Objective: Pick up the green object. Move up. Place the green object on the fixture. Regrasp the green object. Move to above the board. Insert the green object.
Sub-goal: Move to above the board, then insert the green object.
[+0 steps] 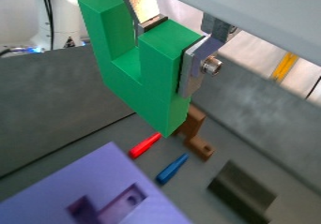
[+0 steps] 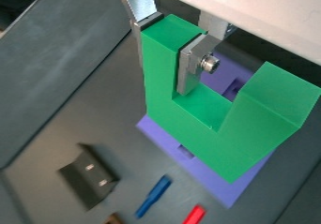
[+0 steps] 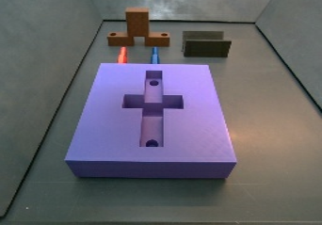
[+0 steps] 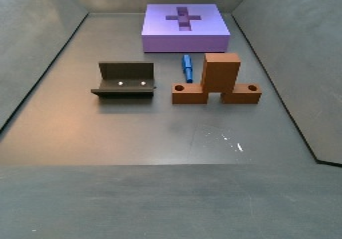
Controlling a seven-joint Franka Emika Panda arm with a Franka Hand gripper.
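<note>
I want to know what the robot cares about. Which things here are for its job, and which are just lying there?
For the job:
- green object, held in the end effector, up in the air in both wrist views
- fixture, empty
- board, its recess empty

Just lying about:
- red peg
- blue peg
- brown wooden stand

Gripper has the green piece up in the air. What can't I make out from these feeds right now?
- Gripper and green object: absent from both side views, above their frames.
- Fixture slot: too small in wrist views.
- Board recess: mostly hidden behind the green object in a wrist view.
- Height above the board: cannot tell.
</note>
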